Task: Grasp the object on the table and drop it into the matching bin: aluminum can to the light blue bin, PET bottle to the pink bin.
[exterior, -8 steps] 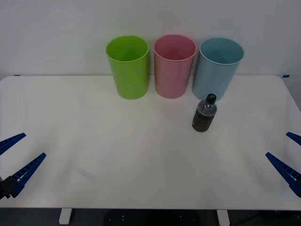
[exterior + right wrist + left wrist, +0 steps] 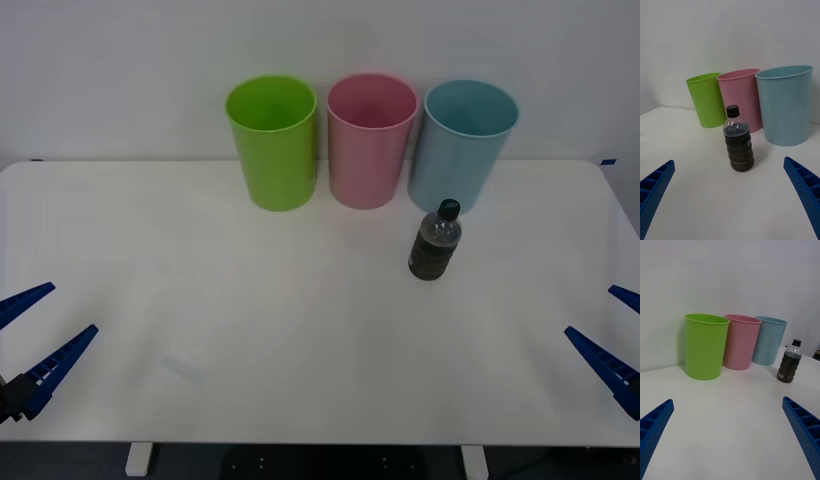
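The PET bottle [image 2: 434, 241] stands upright on the white counter [image 2: 300, 330], right of centre and toward the far side. It sits just in front of the light blue bin [image 2: 461, 143], near that bin's lower left side; in the front view its black cap overlaps the bin's base, so whether the two touch is hard to judge, though the right wrist view suggests a small gap between them. The bottle is clear plastic with dark contents and a dark label band.

Three tall round bins stand in a row along the far edge of the counter: a lime green bin [image 2: 272, 141] on the left, the pink bin [image 2: 370, 139] in the middle, and the light blue bin on the right. They stand close together, all upright with their mouths open upward.

The left gripper [image 2: 30, 345] hangs at the near left corner of the counter, released, its blue ribbed fingers [image 2: 655, 423] spread wide and holding nothing. The right gripper [image 2: 620, 340] hangs at the near right edge, likewise released and empty, with its fingers [image 2: 801, 180] wide apart. Both grippers are well apart from the bottle. From the right wrist view the bottle stands between that gripper's spread fingers but farther off, with the pink and light blue bins behind it.
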You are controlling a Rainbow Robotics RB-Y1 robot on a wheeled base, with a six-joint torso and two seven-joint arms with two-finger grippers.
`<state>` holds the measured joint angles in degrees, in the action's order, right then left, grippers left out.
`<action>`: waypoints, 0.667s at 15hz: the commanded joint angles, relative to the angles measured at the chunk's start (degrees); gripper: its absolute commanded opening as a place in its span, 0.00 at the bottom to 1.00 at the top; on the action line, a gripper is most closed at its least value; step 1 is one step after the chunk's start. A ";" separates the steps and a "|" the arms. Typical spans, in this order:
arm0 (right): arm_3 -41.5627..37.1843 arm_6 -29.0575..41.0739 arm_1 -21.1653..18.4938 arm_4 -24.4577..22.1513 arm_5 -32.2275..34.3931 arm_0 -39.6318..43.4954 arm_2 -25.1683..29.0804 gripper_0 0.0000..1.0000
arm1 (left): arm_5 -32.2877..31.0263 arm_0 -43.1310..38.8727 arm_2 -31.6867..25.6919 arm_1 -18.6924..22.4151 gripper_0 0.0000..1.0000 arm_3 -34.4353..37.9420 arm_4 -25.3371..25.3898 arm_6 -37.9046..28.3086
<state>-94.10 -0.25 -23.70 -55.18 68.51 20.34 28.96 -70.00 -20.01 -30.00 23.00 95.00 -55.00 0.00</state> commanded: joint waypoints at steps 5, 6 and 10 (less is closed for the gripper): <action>0.06 -3.35 0.06 -2.56 -8.13 -1.80 -6.55 1.00 | 0.00 0.01 0.00 0.00 1.00 0.00 0.00 0.00; 0.06 -3.88 0.06 -3.18 -9.09 -2.33 -7.25 1.00 | 0.00 0.01 0.00 0.00 1.00 0.00 0.00 0.00; 4.71 -6.34 1.73 -6.96 -9.27 -7.07 -8.48 1.00 | 0.00 0.01 0.00 0.00 1.00 0.00 0.00 0.00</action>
<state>-91.28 -6.03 -22.53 -61.25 58.56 14.88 20.50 -70.00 -20.00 -30.00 23.00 95.00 -55.00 0.00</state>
